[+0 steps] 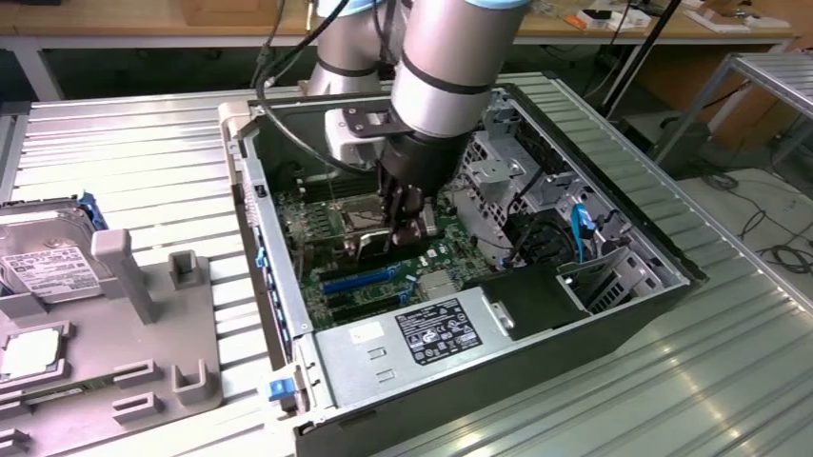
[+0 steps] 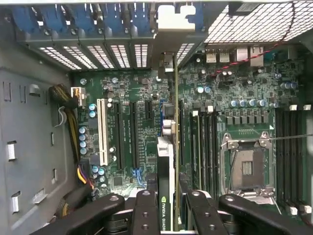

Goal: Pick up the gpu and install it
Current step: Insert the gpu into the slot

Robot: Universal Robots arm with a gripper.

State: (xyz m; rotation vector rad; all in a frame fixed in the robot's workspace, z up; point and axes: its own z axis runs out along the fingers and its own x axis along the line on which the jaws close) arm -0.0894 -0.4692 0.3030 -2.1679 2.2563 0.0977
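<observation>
Gripper (image 1: 404, 228) position: inside the open computer case (image 1: 635, 314), low over the motherboard (image 1: 324, 224), as seen in the exterior view. Its black fingers (image 2: 146, 210) are closed narrowly on the gpu (image 2: 166, 166), which they hold edge-on and upright.

Wrist view detail: the card appears as a thin vertical strip running from between the fingers toward the rear wall of the case. Its silver end bracket (image 2: 171, 29) stands at the row of blue slot covers (image 2: 73, 22). The card's lower edge is still above the motherboard, between the black expansion slots (image 2: 133, 134) and the memory slots (image 2: 203, 147); it is not yet seated in a slot. An empty CPU socket (image 2: 247, 169) sits beyond the memory slots. A white slot (image 2: 102, 129) lies on the far side of the black ones.

Exterior view detail: the case lies on its side on a ribbed metal table (image 1: 140, 162), with its power supply (image 1: 426, 333) at the near end and a drive cage (image 1: 502, 171) on the exterior view's right. Outside the case, on the exterior view's left, a grey fixture (image 1: 147, 314) carries a silver hard drive (image 1: 45, 262) with a white label.
</observation>
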